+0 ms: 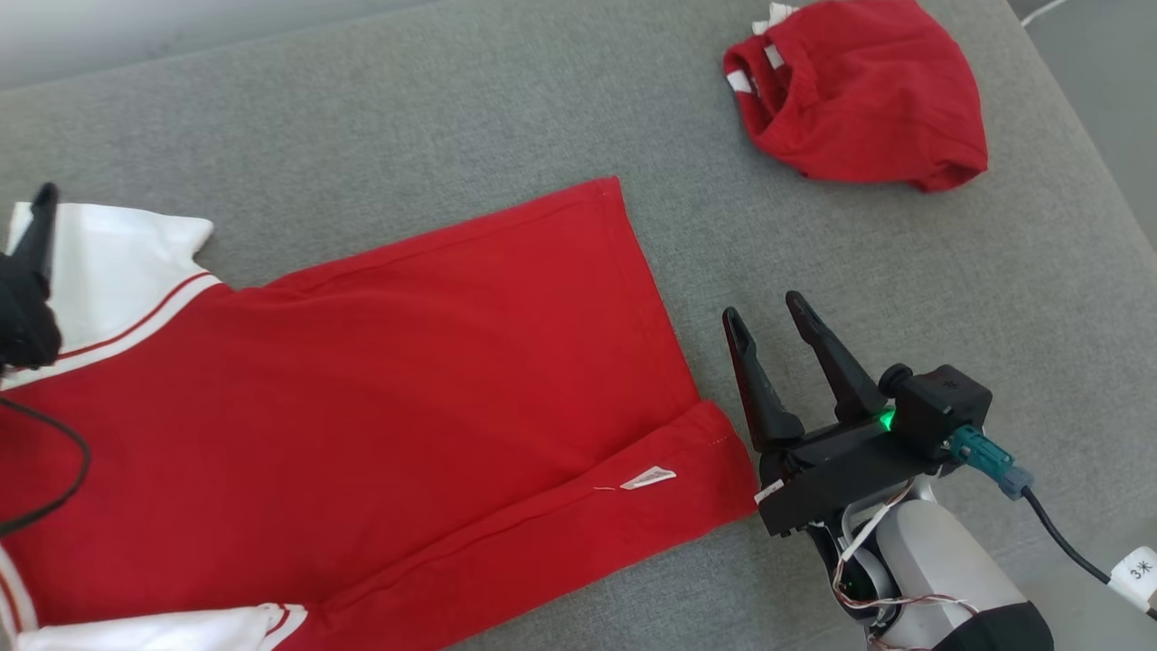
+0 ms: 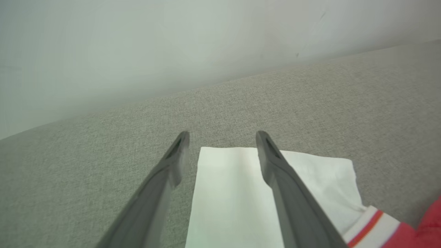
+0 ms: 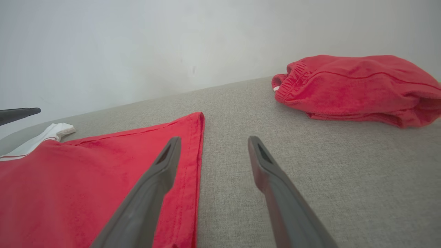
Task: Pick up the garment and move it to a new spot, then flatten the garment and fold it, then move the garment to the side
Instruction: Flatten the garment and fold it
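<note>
The garment [image 1: 380, 380] is a red T-shirt with white sleeves, spread flat on the grey padded surface [image 1: 452, 108]. Its near side edge is turned over in a strip that shows a small white label [image 1: 649, 476]. My right gripper [image 1: 764, 309] stands open just right of the hem, touching nothing; in the right wrist view the gripper [image 3: 214, 139] has its left finger over the hem of the shirt [image 3: 86, 179]. My left gripper [image 2: 223, 135] is open above the white sleeve [image 2: 234, 193], holding nothing. One of its dark fingers [image 1: 38, 226] shows at the far left beside that sleeve [image 1: 117, 262].
A second red garment [image 1: 868, 90] lies bunched at the far right of the surface, also in the right wrist view [image 3: 358, 89]. The surface's right edge [image 1: 1085, 136] runs close beside it. A pale wall stands behind the surface. Bare grey fabric lies between the two garments.
</note>
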Available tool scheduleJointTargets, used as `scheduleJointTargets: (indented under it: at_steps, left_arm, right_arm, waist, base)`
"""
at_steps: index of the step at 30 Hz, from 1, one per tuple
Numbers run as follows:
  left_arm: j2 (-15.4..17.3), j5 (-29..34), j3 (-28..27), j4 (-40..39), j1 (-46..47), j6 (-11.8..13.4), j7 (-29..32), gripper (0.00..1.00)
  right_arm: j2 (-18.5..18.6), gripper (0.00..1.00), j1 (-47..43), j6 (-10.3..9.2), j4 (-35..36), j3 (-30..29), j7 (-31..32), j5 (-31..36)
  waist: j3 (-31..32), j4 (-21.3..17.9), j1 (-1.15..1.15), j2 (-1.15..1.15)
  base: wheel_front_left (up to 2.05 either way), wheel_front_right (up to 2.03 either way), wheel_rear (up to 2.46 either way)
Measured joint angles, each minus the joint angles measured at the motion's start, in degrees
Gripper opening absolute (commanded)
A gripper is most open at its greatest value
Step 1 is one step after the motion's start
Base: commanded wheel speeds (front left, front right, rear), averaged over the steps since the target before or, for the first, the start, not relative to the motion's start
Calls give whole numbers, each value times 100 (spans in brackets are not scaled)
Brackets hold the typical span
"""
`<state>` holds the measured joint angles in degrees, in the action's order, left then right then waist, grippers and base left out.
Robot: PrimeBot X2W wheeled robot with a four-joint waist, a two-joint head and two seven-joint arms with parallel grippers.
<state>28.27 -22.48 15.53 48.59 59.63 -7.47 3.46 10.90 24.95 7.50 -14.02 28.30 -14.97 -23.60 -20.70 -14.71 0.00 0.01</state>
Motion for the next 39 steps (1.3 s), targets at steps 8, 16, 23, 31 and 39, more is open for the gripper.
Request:
scheduleJointTargets:
  at_steps: [8,16,23,31,39]
  left_arm:
    - [80,-10,224,568,323,0,-102,100]
    - [36,-60,388,948,522,0,-294,100]
    - [-13,-267,516,1207,717,0,-353,100]
    - [-11,-379,624,1525,919,0,-342,98]
    - [-135,-543,829,1608,990,0,-391,0]
  right_arm:
    - [-27,100,232,0,107,130,-1,-42]
    - [13,100,810,0,112,376,-1,-102]
    - [35,100,998,0,-18,531,13,-176]
    - [58,100,1009,0,-63,565,8,-227]
    - [33,100,1350,0,-354,616,237,-438]
  waist:
    - [-263,-130,0,0]
    - [-352,-124,-1,0]
    - [-406,-129,0,0]
    - [-503,-185,0,0]
    - [-512,-114,0,-1]
  base:
    - [0,0,0]
    - [0,0,0]
    - [0,0,0]
    - [0,0,0]
    - [0,0,0]
